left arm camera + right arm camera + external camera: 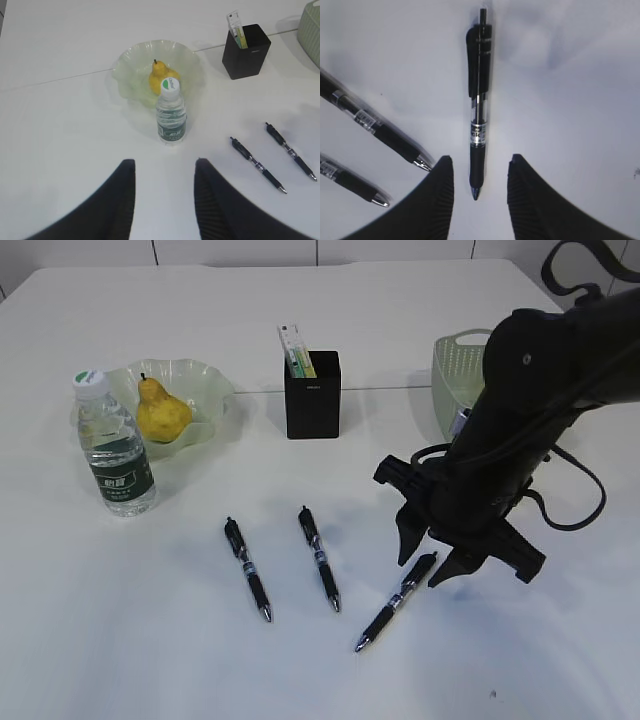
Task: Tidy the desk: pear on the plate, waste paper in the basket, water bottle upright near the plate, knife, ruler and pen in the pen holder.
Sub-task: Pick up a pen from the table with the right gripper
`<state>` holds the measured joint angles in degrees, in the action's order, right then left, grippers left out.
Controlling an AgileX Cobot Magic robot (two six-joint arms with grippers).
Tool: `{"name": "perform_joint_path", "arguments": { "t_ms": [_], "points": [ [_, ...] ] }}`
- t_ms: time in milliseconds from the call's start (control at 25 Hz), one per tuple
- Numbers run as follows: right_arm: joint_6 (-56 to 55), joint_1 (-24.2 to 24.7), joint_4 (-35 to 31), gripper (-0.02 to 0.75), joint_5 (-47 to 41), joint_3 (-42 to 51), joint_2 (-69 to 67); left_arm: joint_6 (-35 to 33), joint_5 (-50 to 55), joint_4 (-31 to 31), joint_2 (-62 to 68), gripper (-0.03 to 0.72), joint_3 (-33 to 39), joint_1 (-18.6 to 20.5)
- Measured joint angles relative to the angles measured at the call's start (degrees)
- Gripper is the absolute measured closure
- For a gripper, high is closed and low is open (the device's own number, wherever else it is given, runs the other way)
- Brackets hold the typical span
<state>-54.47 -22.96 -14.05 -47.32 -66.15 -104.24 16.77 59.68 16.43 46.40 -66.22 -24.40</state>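
We saw the right gripper [479,197] half open and empty, its jaws above the tip of the pen [479,115] lying towards the desk's [130,640] front edge; closing so near the end risked it pivoting free; the left gripper [164,200] hung half open, empty.
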Motion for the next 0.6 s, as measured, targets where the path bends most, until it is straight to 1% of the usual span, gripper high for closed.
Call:
{"name": "perform_joint_path", "arguments": {
  "t_ms": [400,600],
  "points": [
    [-0.2,0.0,-0.7,0.437,3.2,0.0,-2.6,0.0,0.6,0.2,0.0,0.414,0.0,0.0],
    [1.3,0.0,-3.0,0.434,3.1,0.0,-5.3,0.0,1.4,0.3,0.0,0.414,0.0,0.0]
  ]
}}
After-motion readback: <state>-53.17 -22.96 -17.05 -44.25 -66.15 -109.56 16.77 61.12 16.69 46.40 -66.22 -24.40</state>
